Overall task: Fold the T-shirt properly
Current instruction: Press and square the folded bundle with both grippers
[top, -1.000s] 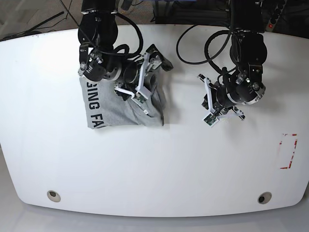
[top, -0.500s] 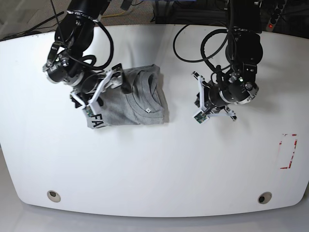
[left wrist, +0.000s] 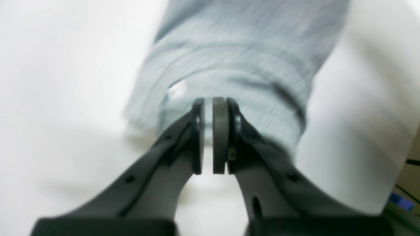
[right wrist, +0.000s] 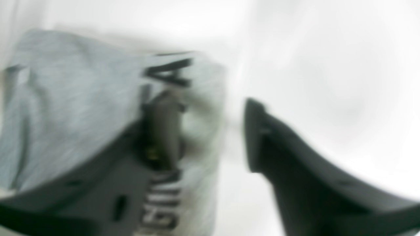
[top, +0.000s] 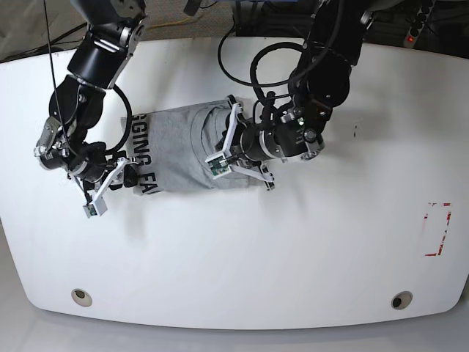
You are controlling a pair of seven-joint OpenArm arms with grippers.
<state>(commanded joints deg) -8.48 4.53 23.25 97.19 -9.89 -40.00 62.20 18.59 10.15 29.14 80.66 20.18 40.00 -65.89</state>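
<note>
1. On the white table (top: 234, 271), towards the base view's upper left, your T-shirt (top: 167, 141) lay partly folded, its lettering by one edge.

2. Your right gripper (right wrist: 211, 131) was spread wide, one finger over the lettering and the other beyond the cloth's edge. Closing it too high could have missed the fabric; pressing too low could have rucked it.

3. Your left gripper (left wrist: 208, 137) was drawn together but for a thin slit, with no cloth visibly pinched, over the shirt's other end. Sweeping it low could have snagged the loose folds and skewed them.

4. Pulling one side alone would likely have twisted the bundle.

5. You had bare table in front of the shirt and broad room towards the base view's right; the arms' side offered less.
</note>
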